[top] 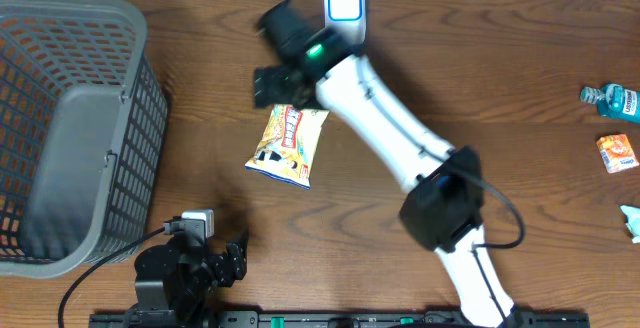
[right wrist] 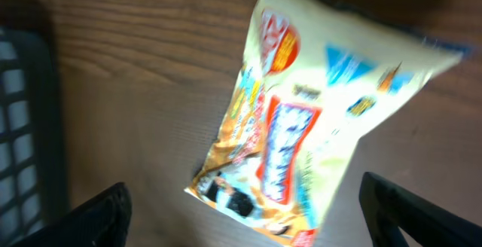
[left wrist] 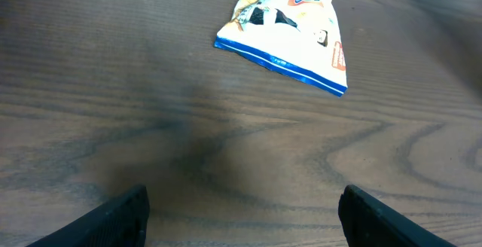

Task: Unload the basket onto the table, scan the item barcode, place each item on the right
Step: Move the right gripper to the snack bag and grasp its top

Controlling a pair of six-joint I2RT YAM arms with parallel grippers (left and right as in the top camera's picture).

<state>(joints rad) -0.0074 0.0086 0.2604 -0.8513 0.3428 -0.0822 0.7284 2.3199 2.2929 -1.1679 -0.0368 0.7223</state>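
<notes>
While the snack bag [top: 287, 144] lies flat on the wooden table [top: 500, 68] with its printed side up, the right gripper [right wrist: 245, 194] hangs over its far end. The fingers are spread wide with nothing pinched between them. In the right wrist view the two dark fingers show at the lower corners. The bag, somewhat blurred, fills the space beyond them, and neither finger appears to touch it. No barcode can be made out on the face that shows.

The bag sits near the middle of the table, slightly tilted, with its blue sealed edge pointing toward the near side. The right arm reaches across from the near right to the far centre. It passes just beside a white device [top: 343, 0] with a pale square face at the far edge.

The left gripper [left wrist: 241, 205] rests low near the front left, apart from the bag. Its fingers are also spread and it holds nothing, with only bare wood between them.

A grey basket [top: 140, 118] stands at the left. A blue bottle [top: 612, 100] and an orange packet [top: 617, 153] lie at the right edge, well apart from the bag.
</notes>
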